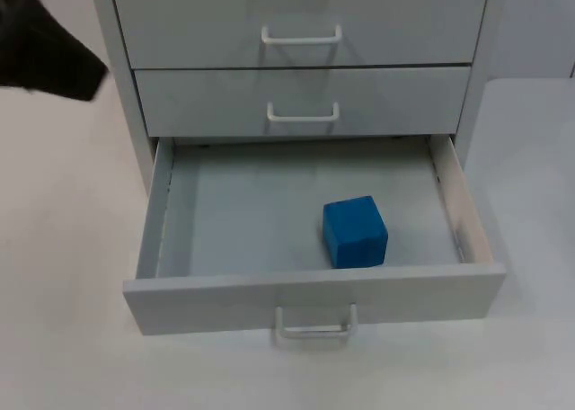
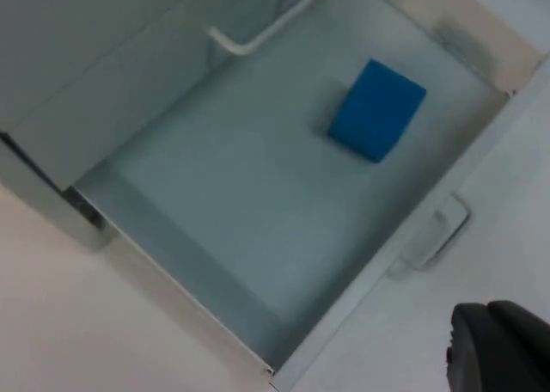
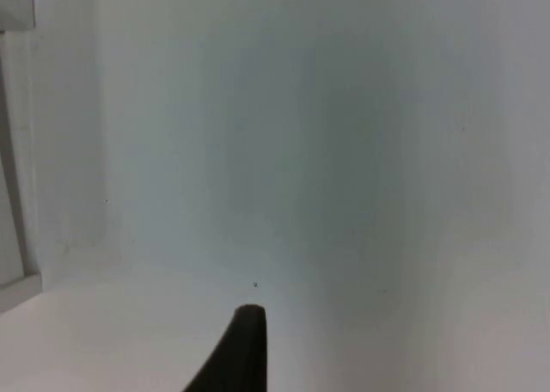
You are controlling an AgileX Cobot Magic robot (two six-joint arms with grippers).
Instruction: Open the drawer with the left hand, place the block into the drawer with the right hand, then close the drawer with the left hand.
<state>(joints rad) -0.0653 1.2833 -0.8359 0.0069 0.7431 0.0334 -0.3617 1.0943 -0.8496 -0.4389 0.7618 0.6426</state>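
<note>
The grey cabinet's bottom drawer (image 1: 314, 291) stands pulled out, its handle (image 1: 314, 325) facing the table's front. A blue block (image 1: 355, 232) rests on the drawer floor, right of centre and close to the front panel. In the left wrist view the block (image 2: 376, 110) lies inside the open drawer (image 2: 241, 211), whose handle (image 2: 434, 237) sits nearby. My left gripper (image 1: 49, 55) hangs high at the cabinet's upper left, apart from the drawer; a dark edge of the left gripper (image 2: 503, 351) shows above the table. My right gripper (image 3: 242, 349) faces a pale blank surface, away from the drawer.
Two upper drawers are shut, each with a white handle (image 1: 301, 37) (image 1: 303, 113). White table top (image 1: 63, 248) spreads to the left, right and front of the cabinet.
</note>
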